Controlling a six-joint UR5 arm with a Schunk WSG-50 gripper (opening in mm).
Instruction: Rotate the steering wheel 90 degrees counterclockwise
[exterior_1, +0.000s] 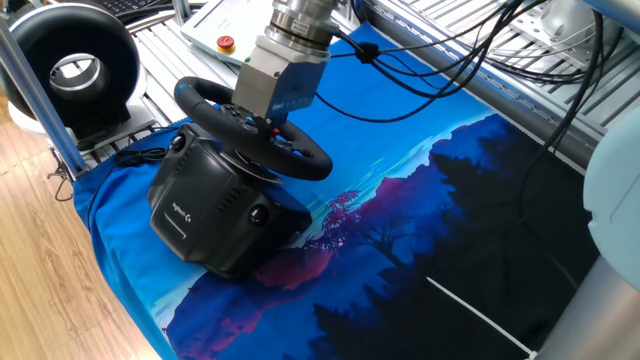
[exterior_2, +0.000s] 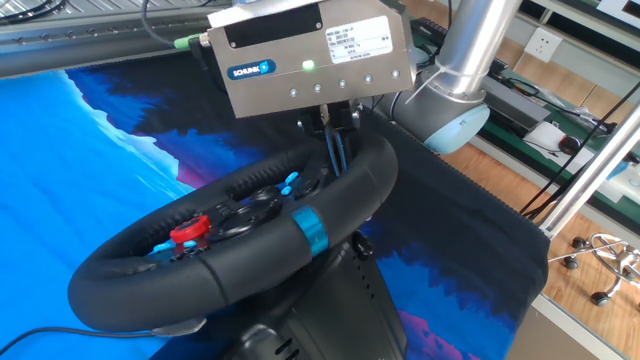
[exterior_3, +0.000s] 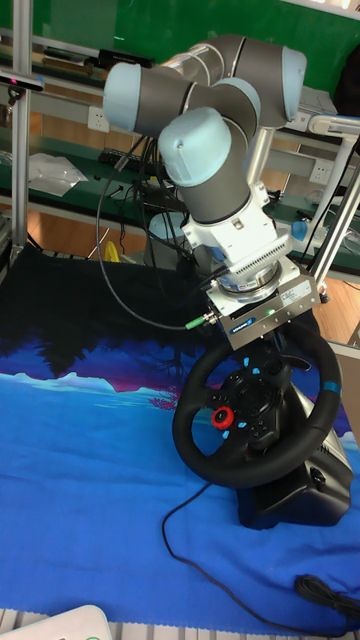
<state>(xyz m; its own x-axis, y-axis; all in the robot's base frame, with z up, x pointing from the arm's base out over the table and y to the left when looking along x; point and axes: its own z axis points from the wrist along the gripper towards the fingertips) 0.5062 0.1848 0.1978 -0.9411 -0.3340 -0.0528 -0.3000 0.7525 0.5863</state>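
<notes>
The steering wheel (exterior_2: 130, 285) is a black rim with a blue stripe (exterior_2: 310, 230) and a red hub button (exterior_2: 188, 232), mounted on a bulky black base (exterior_1: 205, 215). In the tall fixed view the stripe (exterior_3: 328, 385) sits on the right side of the rim (exterior_3: 195, 440). My gripper (exterior_2: 334, 165) hangs under its silver body (exterior_2: 305, 60). Its two thin fingers reach down inside the far part of the rim, close together and shut on the wheel near the hub. From the one fixed view the gripper (exterior_1: 270, 118) covers the wheel's middle, and the fingertips are hidden there.
A black ring-shaped device with a white centre (exterior_1: 75, 65) stands at the back left behind an aluminium post (exterior_1: 40, 90). Black cables (exterior_1: 450, 70) hang over the blue landscape cloth (exterior_1: 420, 200). The wheel's cord (exterior_3: 200, 535) trails over the cloth.
</notes>
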